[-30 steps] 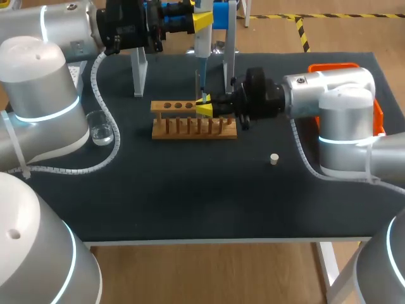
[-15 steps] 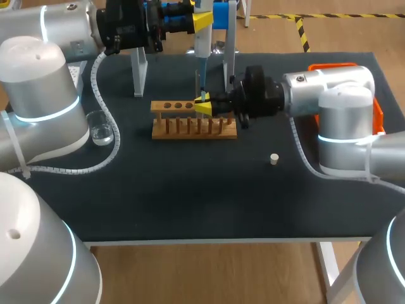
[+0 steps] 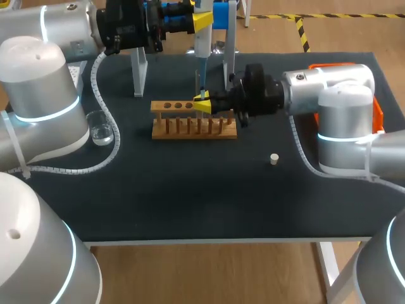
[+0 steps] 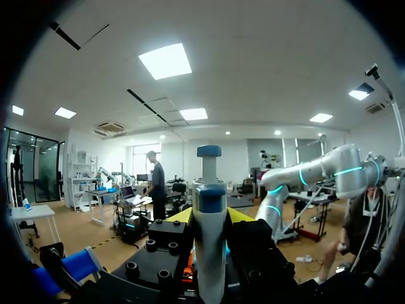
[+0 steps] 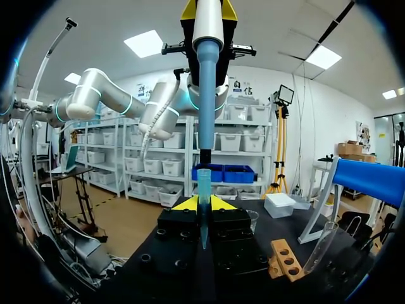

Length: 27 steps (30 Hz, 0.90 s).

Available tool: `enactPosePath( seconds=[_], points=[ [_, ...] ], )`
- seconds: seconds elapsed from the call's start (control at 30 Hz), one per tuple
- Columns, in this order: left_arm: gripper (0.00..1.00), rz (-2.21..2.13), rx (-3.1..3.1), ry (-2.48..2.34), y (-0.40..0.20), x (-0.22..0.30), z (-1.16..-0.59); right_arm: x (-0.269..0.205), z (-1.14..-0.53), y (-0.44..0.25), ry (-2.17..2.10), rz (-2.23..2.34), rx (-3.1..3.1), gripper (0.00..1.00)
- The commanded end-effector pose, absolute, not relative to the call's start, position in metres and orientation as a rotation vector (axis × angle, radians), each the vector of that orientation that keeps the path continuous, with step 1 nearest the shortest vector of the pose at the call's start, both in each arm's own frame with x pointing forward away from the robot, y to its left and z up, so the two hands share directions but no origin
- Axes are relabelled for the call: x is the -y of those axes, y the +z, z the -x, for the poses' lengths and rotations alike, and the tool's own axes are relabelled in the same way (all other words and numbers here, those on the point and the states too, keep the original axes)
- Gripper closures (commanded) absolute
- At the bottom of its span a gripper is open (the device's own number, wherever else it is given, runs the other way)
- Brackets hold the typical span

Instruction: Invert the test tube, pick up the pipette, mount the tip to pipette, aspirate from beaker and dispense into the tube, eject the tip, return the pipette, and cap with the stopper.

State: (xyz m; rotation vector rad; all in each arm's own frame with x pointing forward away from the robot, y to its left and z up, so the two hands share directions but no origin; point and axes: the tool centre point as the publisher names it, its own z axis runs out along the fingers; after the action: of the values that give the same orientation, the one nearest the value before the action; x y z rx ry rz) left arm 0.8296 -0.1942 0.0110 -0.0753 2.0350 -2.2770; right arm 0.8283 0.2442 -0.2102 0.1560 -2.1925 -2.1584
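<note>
My left gripper (image 3: 201, 19) is shut on the white and blue pipette (image 3: 200, 47), held upright above the rack; in the left wrist view the pipette (image 4: 209, 221) stands between the yellow fingers of that gripper (image 4: 209, 215). My right gripper (image 3: 202, 104) is shut on a blue pipette tip (image 5: 204, 190), which it holds upright right under the pipette's nozzle (image 5: 204, 155). I cannot tell whether they touch. A wooden rack (image 3: 193, 120) lies below. A glass test tube (image 5: 319, 246) leans in the rack (image 5: 286, 258). A water beaker (image 3: 101, 130) stands at the left. The small white stopper (image 3: 274, 159) lies right of the rack.
The pipette stand's white legs (image 3: 138, 71) rise behind the rack. An orange bin (image 3: 378, 114) sits at the table's right edge, behind my right arm. A white box (image 5: 278, 204) is at the far left corner. The table's front half is bare dark mat.
My right gripper has risen slightly with the tip, closer under the pipette's nozzle. The left arm and pipette have not moved.
</note>
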Motion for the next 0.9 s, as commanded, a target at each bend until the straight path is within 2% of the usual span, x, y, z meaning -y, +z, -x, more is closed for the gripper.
enactPosePath(
  seconds=[0.03,0.9],
  points=[
    [1.00,0.074,-2.035,-2.278,0.0112,0.1937,-0.8296,-0.2439,-0.8274,-0.2090,-2.158,-0.152,2.196,1.00],
    [1.00,0.074,-2.035,-2.278,0.0112,0.1937,-0.8296,-0.2470,-0.8307,-0.2042,-2.167,-0.155,2.195,1.00]
  ],
)
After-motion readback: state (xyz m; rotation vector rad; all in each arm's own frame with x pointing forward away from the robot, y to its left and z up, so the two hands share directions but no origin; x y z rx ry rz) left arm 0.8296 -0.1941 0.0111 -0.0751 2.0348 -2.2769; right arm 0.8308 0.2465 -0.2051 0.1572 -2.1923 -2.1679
